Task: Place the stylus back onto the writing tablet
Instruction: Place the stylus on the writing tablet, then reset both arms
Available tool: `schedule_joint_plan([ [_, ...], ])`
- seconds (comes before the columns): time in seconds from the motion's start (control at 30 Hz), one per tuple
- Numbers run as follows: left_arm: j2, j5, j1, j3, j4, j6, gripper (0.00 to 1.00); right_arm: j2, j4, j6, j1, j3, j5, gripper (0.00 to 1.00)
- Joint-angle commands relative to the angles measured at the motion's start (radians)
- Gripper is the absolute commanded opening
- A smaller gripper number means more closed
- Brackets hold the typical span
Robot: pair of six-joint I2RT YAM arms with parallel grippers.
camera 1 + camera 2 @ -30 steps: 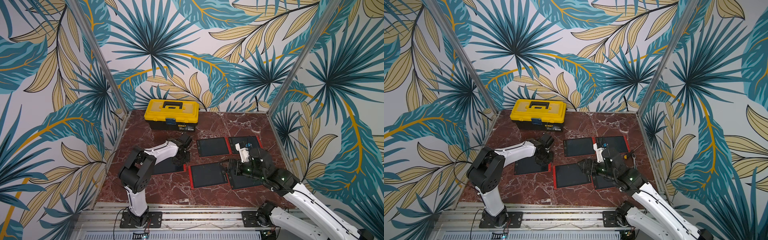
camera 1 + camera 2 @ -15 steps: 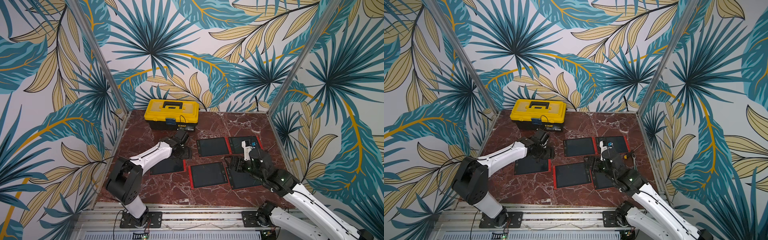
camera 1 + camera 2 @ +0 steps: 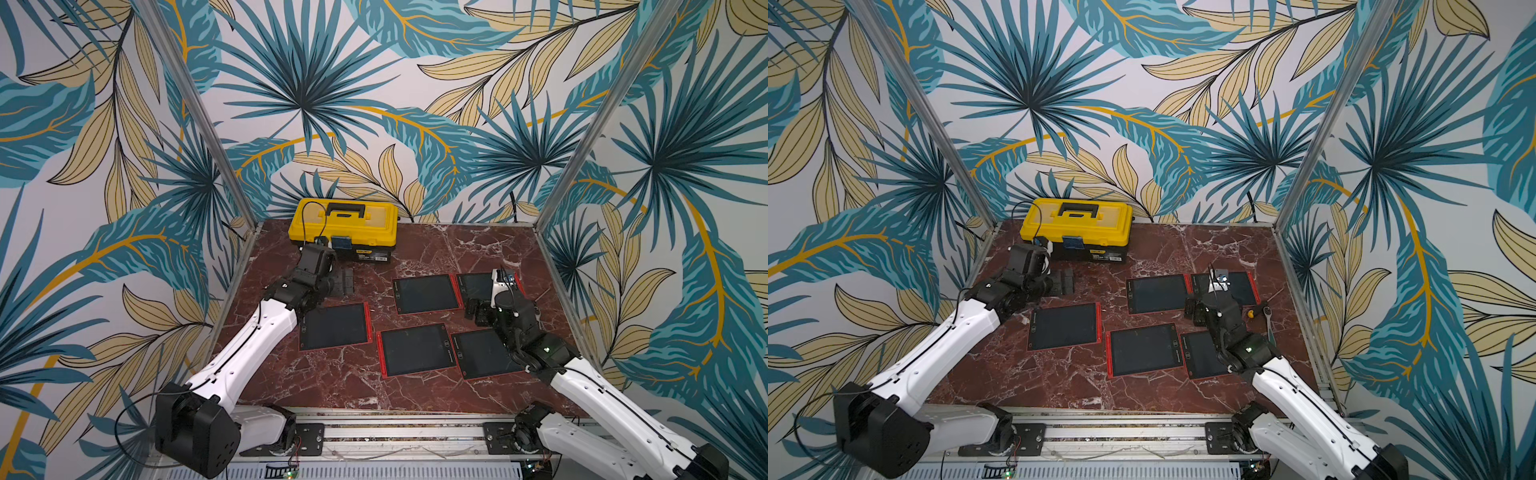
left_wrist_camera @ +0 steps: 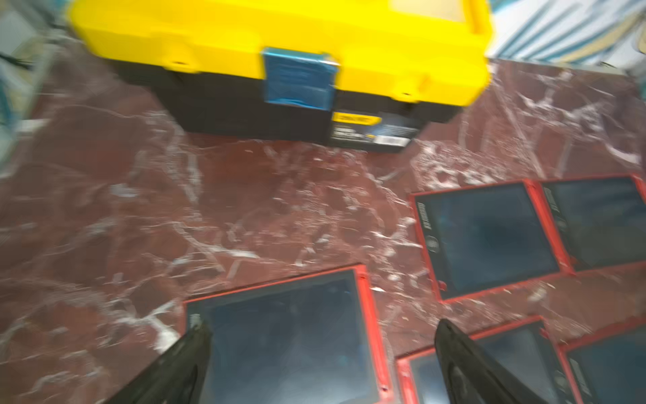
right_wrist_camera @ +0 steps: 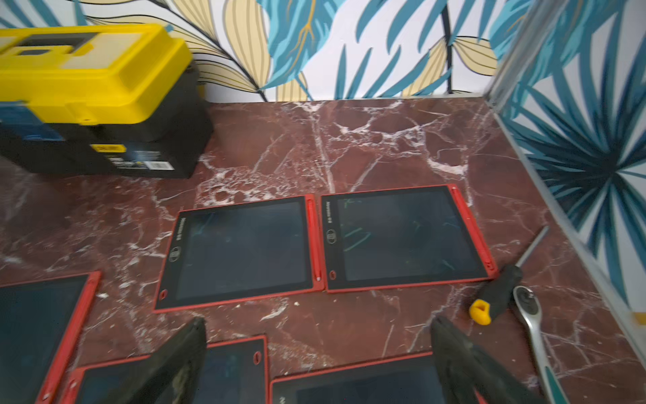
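Stylus (image 5: 312, 241): red, seated in the side slot of a writing tablet (image 5: 241, 252), mid-frame in my right wrist view.
Left pincer (image 4: 321, 327): my jaws stand wide apart, empty, lower frame.
Right pincer (image 5: 318, 324): jaws wide apart, empty, lower frame.
Toolbox (image 5: 94, 80): yellow, upper left, on the bench (image 5: 349, 140).

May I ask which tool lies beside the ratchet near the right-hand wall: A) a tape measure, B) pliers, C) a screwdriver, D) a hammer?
C: the right wrist view shows a screwdriver with a black handle and yellow cap lying next to the ratchet.
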Motion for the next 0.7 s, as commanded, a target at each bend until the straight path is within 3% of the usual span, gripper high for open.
schedule_joint_plan([
  [0.0,-0.042,-0.070,0.061,-0.114,0.117,0.068,1.00,0.041,0.162,-0.075,-0.094,-0.047,-0.022,0.99],
  [0.23,-0.100,-0.111,0.212,-0.292,0.276,0.097,0.99,0.208,0.309,-0.146,-0.274,-0.065,-0.038,0.99],
  [0.37,-0.087,-0.114,0.288,-0.372,0.384,0.088,1.00,0.301,0.519,-0.198,-0.318,-0.135,0.026,1.00],
  [0.5,-0.050,-0.074,0.312,-0.460,0.545,0.119,1.00,0.449,0.752,-0.196,-0.359,-0.202,0.028,0.99],
  [0.67,-0.003,-0.067,0.312,-0.573,0.820,0.159,1.00,0.553,0.901,-0.211,-0.409,-0.202,-0.031,1.00],
])
